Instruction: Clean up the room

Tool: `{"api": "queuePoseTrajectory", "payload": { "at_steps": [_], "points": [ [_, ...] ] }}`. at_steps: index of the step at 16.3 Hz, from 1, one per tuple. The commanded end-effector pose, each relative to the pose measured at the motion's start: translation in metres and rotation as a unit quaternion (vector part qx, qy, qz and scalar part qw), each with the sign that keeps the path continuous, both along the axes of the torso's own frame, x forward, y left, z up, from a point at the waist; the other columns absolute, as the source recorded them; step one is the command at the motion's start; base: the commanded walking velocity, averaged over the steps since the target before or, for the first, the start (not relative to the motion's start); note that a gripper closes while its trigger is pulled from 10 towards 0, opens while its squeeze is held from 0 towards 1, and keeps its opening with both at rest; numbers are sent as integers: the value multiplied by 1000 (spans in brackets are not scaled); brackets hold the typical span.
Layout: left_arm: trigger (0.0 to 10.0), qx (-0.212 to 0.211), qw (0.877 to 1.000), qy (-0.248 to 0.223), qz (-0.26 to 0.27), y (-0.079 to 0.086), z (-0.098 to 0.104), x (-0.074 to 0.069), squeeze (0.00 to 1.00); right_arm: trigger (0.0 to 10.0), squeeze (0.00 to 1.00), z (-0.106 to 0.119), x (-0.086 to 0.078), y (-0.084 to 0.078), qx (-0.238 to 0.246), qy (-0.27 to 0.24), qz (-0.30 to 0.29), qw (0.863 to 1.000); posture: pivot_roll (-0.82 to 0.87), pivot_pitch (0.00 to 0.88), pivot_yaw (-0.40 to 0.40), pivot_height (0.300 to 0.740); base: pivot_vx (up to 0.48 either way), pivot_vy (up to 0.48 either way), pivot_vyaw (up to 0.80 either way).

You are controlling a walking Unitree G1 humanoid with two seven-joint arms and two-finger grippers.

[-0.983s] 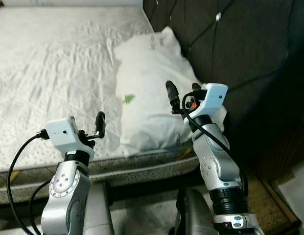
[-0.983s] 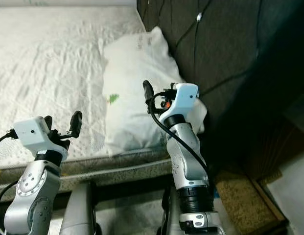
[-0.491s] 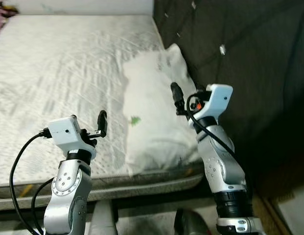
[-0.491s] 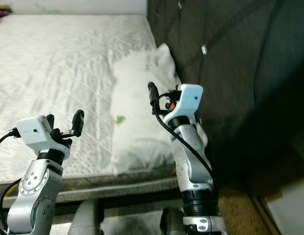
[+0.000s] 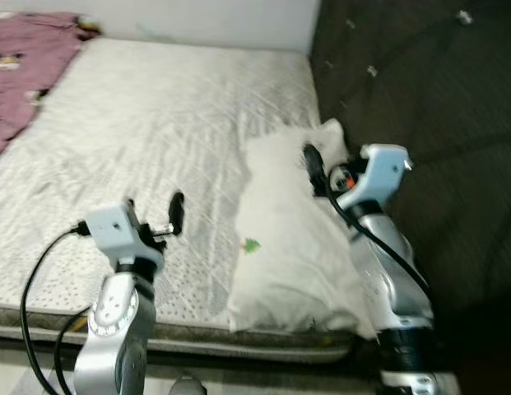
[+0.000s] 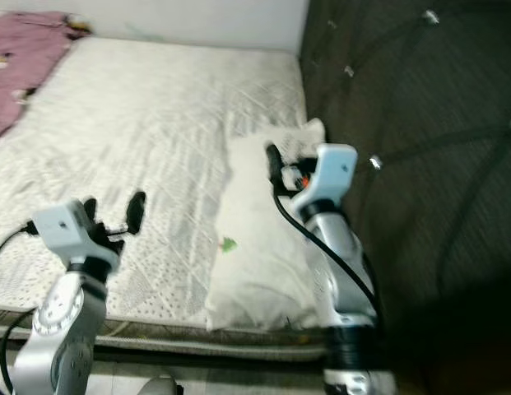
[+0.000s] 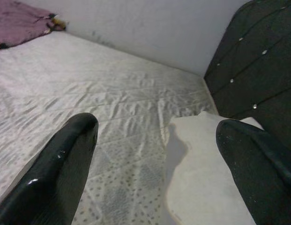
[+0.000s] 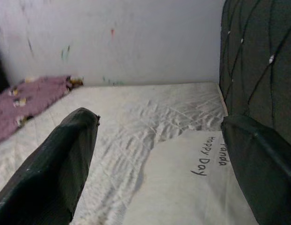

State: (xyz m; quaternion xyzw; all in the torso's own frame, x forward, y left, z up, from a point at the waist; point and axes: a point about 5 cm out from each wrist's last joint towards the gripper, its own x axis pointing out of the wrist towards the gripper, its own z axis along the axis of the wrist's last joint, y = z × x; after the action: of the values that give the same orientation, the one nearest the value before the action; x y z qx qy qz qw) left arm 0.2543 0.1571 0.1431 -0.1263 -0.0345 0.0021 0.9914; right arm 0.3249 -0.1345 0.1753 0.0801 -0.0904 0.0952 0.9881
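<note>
Bedroom scene: bare quilted mattress [image 5: 156,156] against a white wall [image 8: 112,37], dark tufted headboard [image 5: 428,99] running along the robot's right side. Head views are blurring a bit, so fine detail is limited.

Likely task thing is the white pillow [image 5: 292,247]. It is lying flat on the mattress right beside the headboard, long axis running away from the robot, parallel to the headboard, near end reaching the mattress edge closest to the robot. A small green mark [image 5: 252,244] is showing on its top, and some lettering at its far end in the right wrist view.

Right gripper [image 5: 321,169] is hovering over the near end of the pillow, fingers spread wide apart and holding nothing. Pillow is sitting directly below and ahead of it, between the two fingers in the right wrist view. Contact can't be judged from here.

Left gripper [image 5: 152,218] is hovering over bare mattress, fingers also spread and empty. Pillow is lying off to its right, its left edge just beside the right finger's line in the left wrist view.

Judgement: right arm is clearly nearer, so it is looking like the one for any pillow grasp or straightening, with a short downward reach across the pillow's short axis.

Further out, a purple garment [image 5: 25,74] is lying crumpled at the far left corner of the mattress, well apart from both grippers, nearer the left one.
</note>
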Motion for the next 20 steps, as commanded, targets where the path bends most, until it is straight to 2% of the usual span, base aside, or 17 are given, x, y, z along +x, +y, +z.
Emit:
{"api": "queuePoseTrajectory", "payload": {
  "at_steps": [1, 3, 5, 7, 9, 11, 13, 16, 20],
  "points": [
    [10000, 3, 1000, 3, -2, 1, 0, -3, 0, 10000, 0, -4, -2, -8, -9, 4, -10, 1000, 54, 25, -34, 740, 0, 0, 0],
    [10000, 0, 1000, 14, 0, 2, -2, -7, 0, 10000, 0, -11, -5, -17, -21, 14, -19, 999, 55, 6, -38, 740, 0, 0, 0],
    [10000, 22, 1000, 12, -3, 4, 0, -11, 0, 10000, 0, -21, -15, -23, -26, 32, -17, 999, 62, 0, -44, 740, 0, 0, 0],
    [10000, 38, 998, -2, -44, 7, 2, -16, 0, 10000, 0, -31, -28, -34, -60, 45, -22, 997, 60, 0, -50, 740, 0, 0, 0],
    [10000, 59, 998, 13, -17, 18, -2, -24, 0, 10000, 0, -43, -45, -47, -114, 52, -31, 992, 48, 0, -56, 740, 0, 0, 0],
    [10000, 44, 999, 22, -1, 22, -3, -31, 0, 10000, 0, -55, -57, -61, -134, 79, -58, 986, 45, 1, -63, 740, 0, 0, 0],
    [10000, 45, 999, 11, -8, 18, 1, -36, 0, 10000, 0, -62, -61, -58, -141, 104, -64, 982, 44, 11, -69, 740, 0, 0, 0],
    [10000, 71, 997, 12, -3, 22, -6, -40, 0, 10000, 0, -55, -62, -43, -119, 85, -42, 988, 36, 13, -53, 740, 0, 0, 0],
    [10000, 61, 997, 24, -44, 7, -6, -38, 0, 10000, 0, -53, -54, -42, -97, 82, -76, 989, 60, 30, -61, 740, 0, 0, 0]
  ]
}}
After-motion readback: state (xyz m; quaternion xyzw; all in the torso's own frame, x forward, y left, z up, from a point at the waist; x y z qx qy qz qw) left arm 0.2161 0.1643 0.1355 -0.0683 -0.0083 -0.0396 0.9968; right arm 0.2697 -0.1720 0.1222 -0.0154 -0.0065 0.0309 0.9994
